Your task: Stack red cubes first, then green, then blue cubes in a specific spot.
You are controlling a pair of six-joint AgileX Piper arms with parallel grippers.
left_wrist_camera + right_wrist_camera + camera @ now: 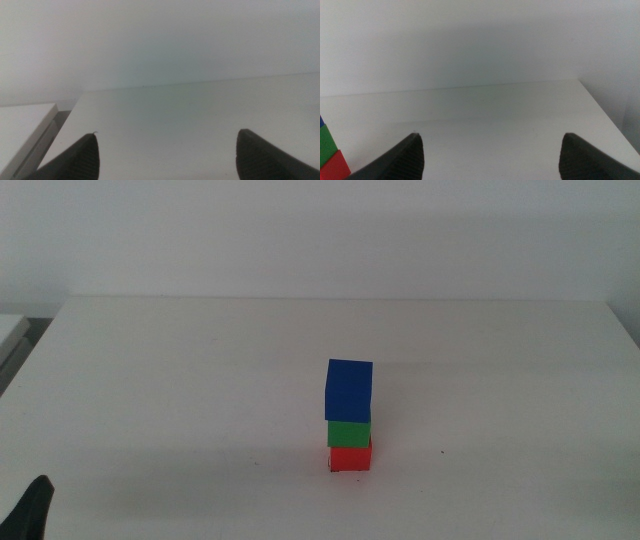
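In the middle view a three-cube stack stands on the white table a little right of centre. The red cube (pixel 350 457) is at the bottom, the green cube (pixel 349 432) sits on it, and the blue cube (pixel 348 389) is on top, slightly tilted. The marked spot is hidden under the stack. My left gripper (pixel 167 150) is open and empty; its tip shows at the bottom left corner of the middle view (pixel 33 505). My right gripper (pixel 490 150) is open and empty, out of the middle view. The right wrist view shows the red cube (pixel 332 166) and the green cube (pixel 327 141) at its edge.
The white table (pixel 200 380) runs back to a pale wall. A white shelf edge (pixel 25 125) lies beside the table's left side. A few tiny dark specks (pixel 442 452) mark the tabletop near the stack.
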